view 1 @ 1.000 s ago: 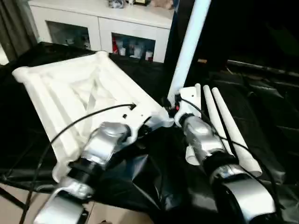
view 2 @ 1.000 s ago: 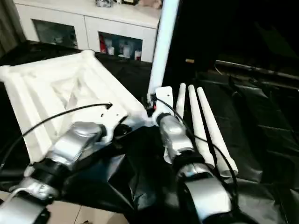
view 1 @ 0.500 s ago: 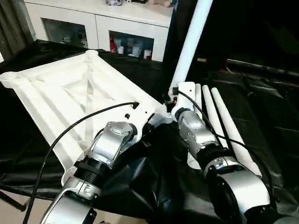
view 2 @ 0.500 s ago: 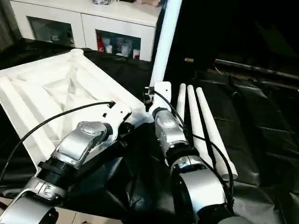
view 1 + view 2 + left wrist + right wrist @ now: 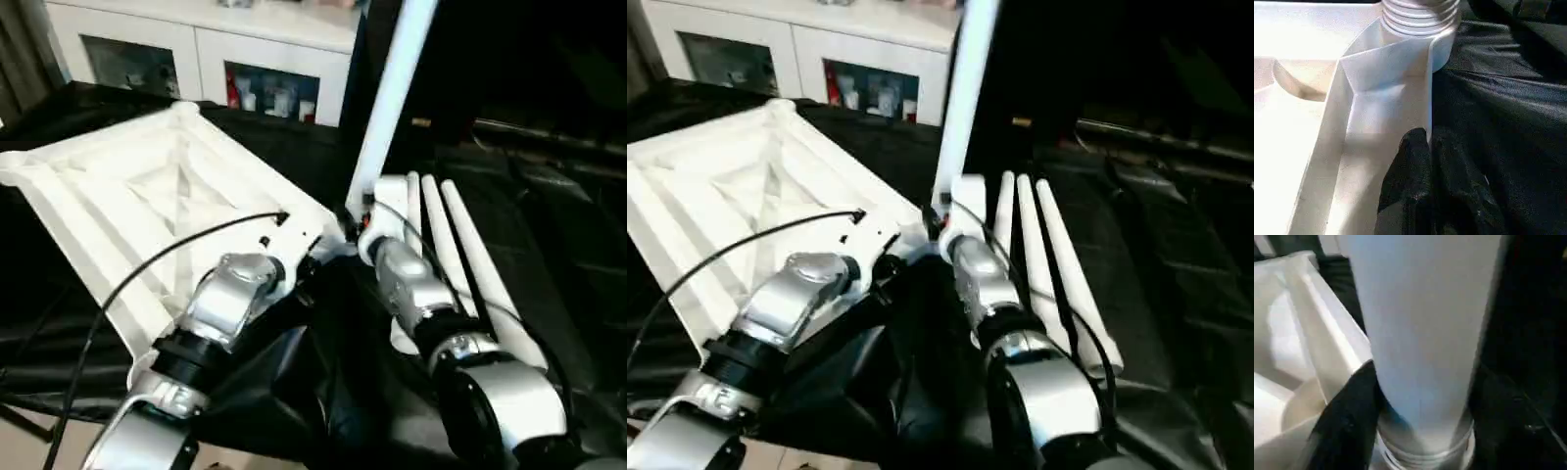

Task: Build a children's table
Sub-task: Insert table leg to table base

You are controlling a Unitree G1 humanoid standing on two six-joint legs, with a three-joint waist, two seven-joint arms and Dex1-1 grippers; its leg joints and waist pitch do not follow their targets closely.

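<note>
Children's table, in parts on the black-draped table (image 5: 549, 245): tabletop (image 5: 147, 196) lying underside up, ribs showing, one leg (image 5: 392, 98) standing upright at the near corner, three spare legs (image 5: 460, 255) laid side by side just beside it

Head views: tabletop looking flatter and lower than a second ago, though with the view itself shifted, so not certain. Upright leg standing at the same corner as before, hence judged seated or nearly so, with three corners left to fill. Left tool (image 5: 309, 266) at the near rim, right tool (image 5: 358, 223) at the foot of the upright leg. Little room between the two wrists. Spare legs touching the right forearm's side, so easily rolled by a careless sweep. Open black sheet farther right, white cabinet (image 5: 265, 39) well behind

Left wrist view: left tool closed, pinching the thin rim wall of the tabletop, one black finger (image 5: 1410, 166) on the inner face. Threaded corner socket (image 5: 1418, 14) close ahead, sheet right against the rim's outer side

Right wrist view: leg rising out of a ringed collar (image 5: 1425, 450) at the tabletop's corner, right tool close against its base. Cannot tell whether gripping or standing loose. Rim edge just beside, dark free space on the other side
</note>
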